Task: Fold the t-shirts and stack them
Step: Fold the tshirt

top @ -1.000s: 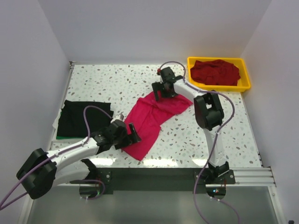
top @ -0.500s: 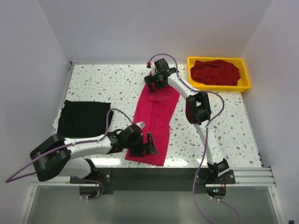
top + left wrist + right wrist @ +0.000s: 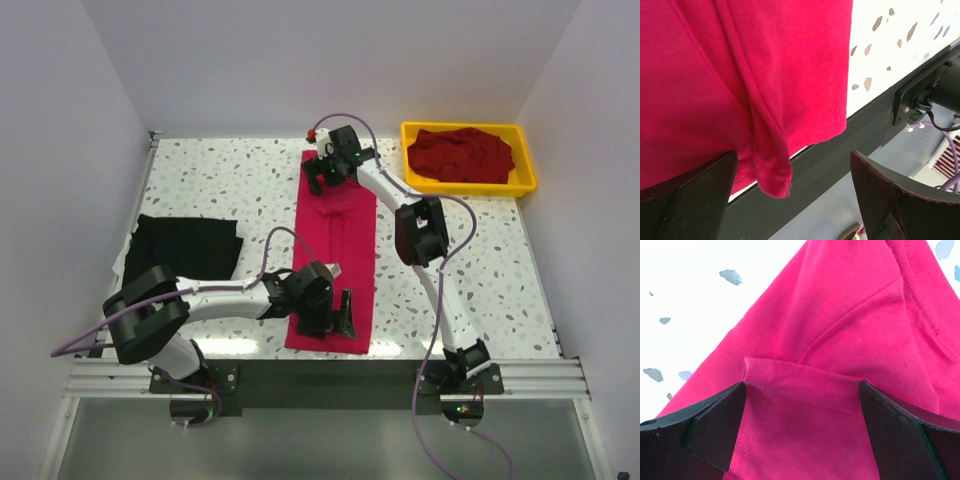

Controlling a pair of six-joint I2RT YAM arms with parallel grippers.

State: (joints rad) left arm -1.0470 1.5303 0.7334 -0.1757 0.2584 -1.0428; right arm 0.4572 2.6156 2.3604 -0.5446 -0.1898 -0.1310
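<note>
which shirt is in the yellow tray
The dark maroon t-shirt, crumpled in the yellow tray at the far right corner. The black t-shirt lies on the table at left, and the pink-red t-shirt is stretched flat mid-table.

Speckled table [image 3: 220, 185]: pink-red t-shirt [image 3: 338, 250] lies lengthwise down the middle, hem at the near edge. Black t-shirt [image 3: 180, 250] at left, yellow tray [image 3: 480, 189] in far-right corner.

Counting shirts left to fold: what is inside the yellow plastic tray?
A crumpled dark maroon fabric t-shirt fills the yellow plastic tray; anything beneath it is hidden.
</note>
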